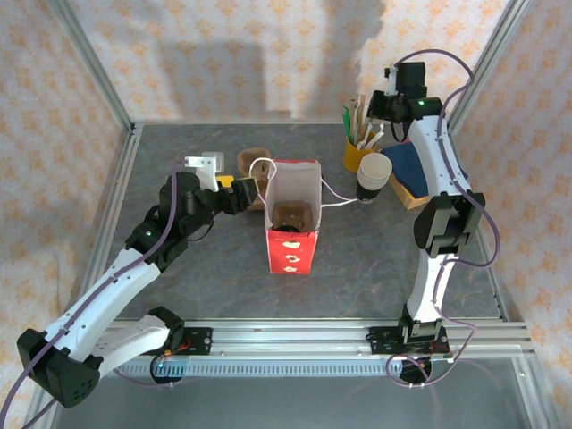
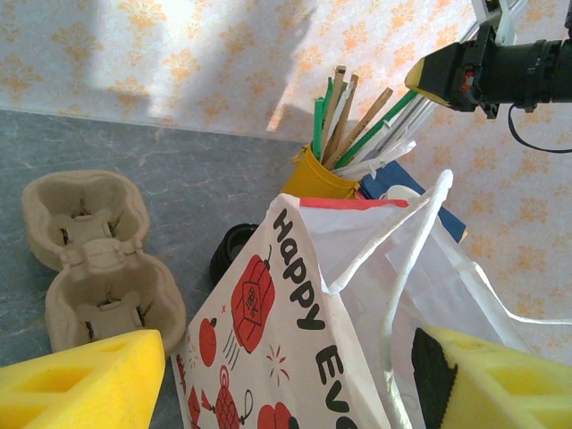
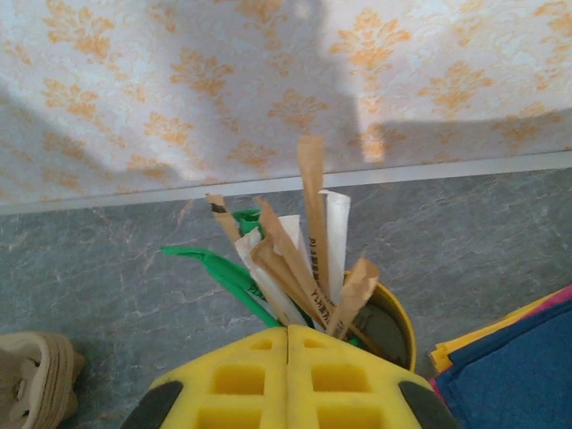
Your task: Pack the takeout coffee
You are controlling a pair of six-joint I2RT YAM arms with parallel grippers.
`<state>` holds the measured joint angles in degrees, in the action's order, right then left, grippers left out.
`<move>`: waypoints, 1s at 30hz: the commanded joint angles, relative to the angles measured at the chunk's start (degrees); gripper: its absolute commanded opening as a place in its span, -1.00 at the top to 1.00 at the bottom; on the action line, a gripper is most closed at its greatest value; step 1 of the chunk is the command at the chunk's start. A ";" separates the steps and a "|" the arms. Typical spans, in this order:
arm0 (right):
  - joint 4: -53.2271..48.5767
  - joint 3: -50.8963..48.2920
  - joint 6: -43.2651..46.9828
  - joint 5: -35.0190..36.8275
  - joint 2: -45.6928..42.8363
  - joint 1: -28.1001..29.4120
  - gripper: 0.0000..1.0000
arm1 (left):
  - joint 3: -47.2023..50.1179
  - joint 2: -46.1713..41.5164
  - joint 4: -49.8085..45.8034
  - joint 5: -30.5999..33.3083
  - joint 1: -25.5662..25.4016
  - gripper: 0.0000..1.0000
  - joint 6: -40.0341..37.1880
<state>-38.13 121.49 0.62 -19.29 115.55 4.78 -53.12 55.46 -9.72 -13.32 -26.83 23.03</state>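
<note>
Red-and-white paper, printed "Happy", forms the tall bag [image 1: 290, 255] standing open at the centre of the grey table [image 1: 179, 277], one white cord handle looping up at its left side, the other trailing to the right. The left gripper [image 1: 243, 195] sits at the bag's left wall with its jaws spread wide across that edge, pinching nothing. The paper cup [image 1: 374, 174], dark outside and cream inside, stands uncovered outside the bag, to its right and just beside the yellow cup of stir sticks [image 1: 356, 156]. What looks like its black lid [image 2: 234, 252] lies on the table past the bag's far corner, near the pulp cup carrier [image 1: 253, 161]. The right gripper [image 3: 288, 332] hovers over the stir sticks, fingers pressed together on nothing. A blue-topped stack of sheets [image 1: 407, 165] lies to the right of the paper cup.
</note>
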 commanded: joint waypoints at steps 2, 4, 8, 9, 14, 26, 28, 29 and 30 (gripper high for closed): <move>0.01 3.71 0.87 2.21 -4.24 0.39 0.98 | 0.12 -1.32 1.10 -1.01 0.56 -0.50 0.35; -0.36 4.93 0.80 2.24 -6.24 0.56 0.99 | 0.28 -1.57 1.17 -0.84 0.62 -0.50 0.48; -0.07 3.70 -0.01 2.40 -13.11 0.84 1.00 | 1.14 -2.26 1.88 -0.65 0.56 -0.50 1.10; -0.10 3.19 -0.25 2.41 -14.81 0.93 1.00 | 1.31 -2.36 2.02 -0.66 0.63 -0.50 1.13; -0.51 0.75 -2.82 -0.59 -24.45 1.38 1.00 | 1.43 -2.83 1.89 -0.56 0.61 -0.50 1.20; -0.74 -11.42 -14.24 -22.66 -43.12 3.41 1.00 | 1.97 -3.58 1.98 -0.75 0.63 -0.50 1.14; -1.12 -14.13 -15.45 -25.47 -44.95 3.91 1.00 | 2.10 -3.85 1.90 -0.74 0.58 -0.49 1.14; -1.16 -15.77 -16.19 -25.87 -45.75 4.22 1.00 | 2.22 -4.02 1.89 -0.77 0.57 -0.49 1.14; -0.82 -17.57 -16.85 -25.86 -46.52 4.71 1.00 | 2.30 -4.17 1.89 -0.74 0.57 -0.49 1.08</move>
<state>-39.18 107.28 -12.16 -39.51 70.39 8.62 -51.88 52.71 -9.37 -13.32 -26.83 23.94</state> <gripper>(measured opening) 0.045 0.747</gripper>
